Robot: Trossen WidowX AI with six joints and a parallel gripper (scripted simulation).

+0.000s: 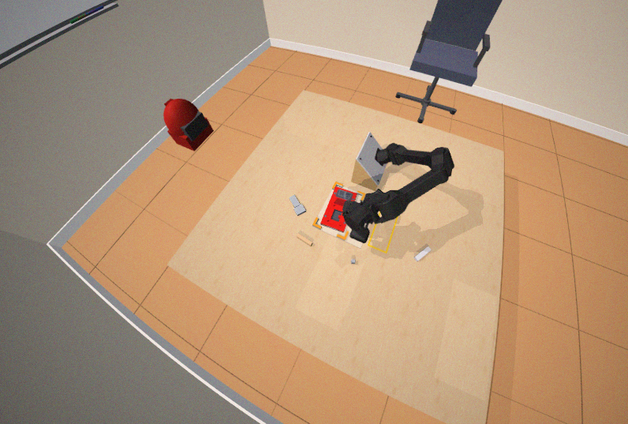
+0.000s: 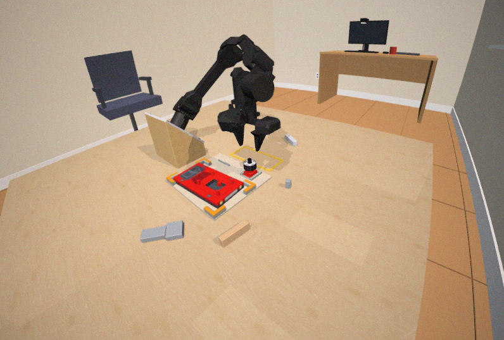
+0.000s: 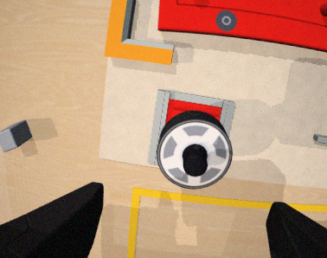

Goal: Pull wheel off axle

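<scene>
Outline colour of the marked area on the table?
Yellow; the marked area shows best in the wrist view.
</scene>
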